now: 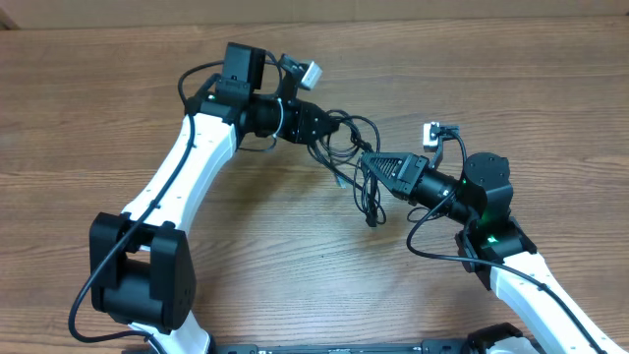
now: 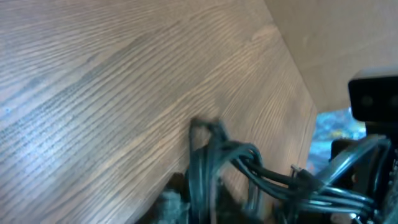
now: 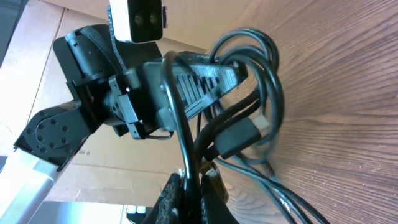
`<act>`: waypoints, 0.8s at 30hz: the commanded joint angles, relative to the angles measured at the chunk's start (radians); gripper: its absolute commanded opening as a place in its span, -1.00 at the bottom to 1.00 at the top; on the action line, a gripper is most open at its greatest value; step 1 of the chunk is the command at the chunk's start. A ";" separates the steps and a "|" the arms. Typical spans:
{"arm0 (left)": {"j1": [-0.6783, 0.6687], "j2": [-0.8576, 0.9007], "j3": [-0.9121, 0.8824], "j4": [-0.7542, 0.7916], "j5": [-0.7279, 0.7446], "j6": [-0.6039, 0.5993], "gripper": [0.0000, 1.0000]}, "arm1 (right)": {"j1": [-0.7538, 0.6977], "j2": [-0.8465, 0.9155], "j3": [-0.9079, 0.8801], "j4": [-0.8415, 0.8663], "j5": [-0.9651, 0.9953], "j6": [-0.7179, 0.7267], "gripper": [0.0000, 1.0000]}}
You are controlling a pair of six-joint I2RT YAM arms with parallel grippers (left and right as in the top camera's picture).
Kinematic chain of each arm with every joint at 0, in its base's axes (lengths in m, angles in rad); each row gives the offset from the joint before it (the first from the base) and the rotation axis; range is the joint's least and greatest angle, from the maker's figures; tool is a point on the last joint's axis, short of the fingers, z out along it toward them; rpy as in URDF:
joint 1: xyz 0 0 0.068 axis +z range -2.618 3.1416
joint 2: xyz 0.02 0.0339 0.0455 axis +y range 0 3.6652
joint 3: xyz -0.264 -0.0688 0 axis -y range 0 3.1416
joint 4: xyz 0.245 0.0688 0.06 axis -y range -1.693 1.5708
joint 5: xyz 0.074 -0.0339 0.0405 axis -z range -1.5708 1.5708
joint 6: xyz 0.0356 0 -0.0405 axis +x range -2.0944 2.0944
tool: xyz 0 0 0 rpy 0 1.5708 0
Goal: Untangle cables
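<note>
The cables [image 1: 346, 147] were black, one plug tipped silver. My left pincer [image 1: 332, 126] and right pincer [image 1: 366, 161] were black, my arms [image 1: 187, 167] white with black joints. A green light [image 1: 489, 239] glowed. The table [image 1: 295, 265] was brown, wood-grained.

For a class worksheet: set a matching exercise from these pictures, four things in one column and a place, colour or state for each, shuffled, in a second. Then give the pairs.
Things
1. left gripper
2. right gripper
3. cables
4. table

Descriptions
A. brown wood grain
B. black loops strung between both grippers
C. points left, coming from the overhead view's right side
D. points right, coming from the overhead view's left side

Pairs: 1-D, 2-C, 3-B, 4-A
</note>
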 commanded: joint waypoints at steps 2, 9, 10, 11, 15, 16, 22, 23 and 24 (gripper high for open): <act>-0.003 -0.023 0.018 -0.008 -0.004 -0.005 -0.92 | -0.006 -0.007 0.007 0.013 -0.010 0.000 -0.92; 0.022 -0.030 0.018 -0.046 0.012 0.020 -0.92 | -0.035 -0.007 0.007 -0.044 0.107 -0.059 0.58; 0.024 -0.034 0.018 -0.048 0.014 0.025 -0.92 | -0.040 -0.007 0.007 -0.069 0.130 -0.084 0.58; 0.024 -0.042 0.018 -0.051 0.017 0.034 -0.92 | -0.043 -0.007 0.007 -0.109 0.162 -0.119 0.57; 0.020 -0.095 0.018 -0.074 0.028 0.082 -0.92 | -0.045 -0.007 0.007 -0.262 0.251 -0.323 0.37; 0.017 -0.106 0.018 -0.078 0.029 0.088 -0.92 | -0.045 -0.007 0.007 -0.292 0.253 -0.387 0.36; -0.021 -0.170 0.018 -0.122 0.026 0.147 -0.92 | -0.044 -0.007 0.016 -0.357 0.161 -0.610 0.35; -0.028 -0.171 0.018 -0.129 0.027 0.146 -0.92 | -0.044 -0.007 0.023 -0.357 0.144 -0.623 0.34; -0.040 -0.171 0.018 -0.143 0.027 0.146 -0.92 | -0.044 -0.007 0.039 -0.357 0.113 -0.653 0.29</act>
